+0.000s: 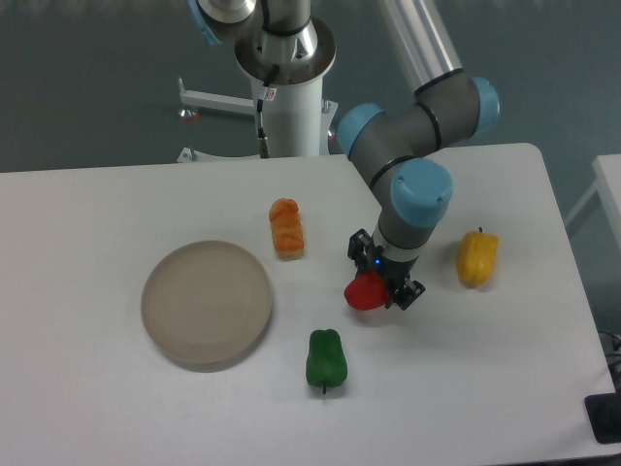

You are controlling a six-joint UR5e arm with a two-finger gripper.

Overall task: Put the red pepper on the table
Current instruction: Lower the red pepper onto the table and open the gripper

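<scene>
The red pepper (pixel 366 291) is small and glossy, and it sits between the fingers of my gripper (pixel 379 287), which is shut on it. Both are near the middle of the white table (pixel 116 408), right of centre. Whether the pepper touches the tabletop or hangs just above it I cannot tell. The gripper's black body covers the pepper's right side.
A green pepper (pixel 326 359) lies just below and left of the red one. An orange-brown bread roll lies up and to the left, a yellow pepper (pixel 477 257) to the right. A round beige plate (pixel 207 304) sits at the left. The arm's white base (pixel 289 97) stands behind the table.
</scene>
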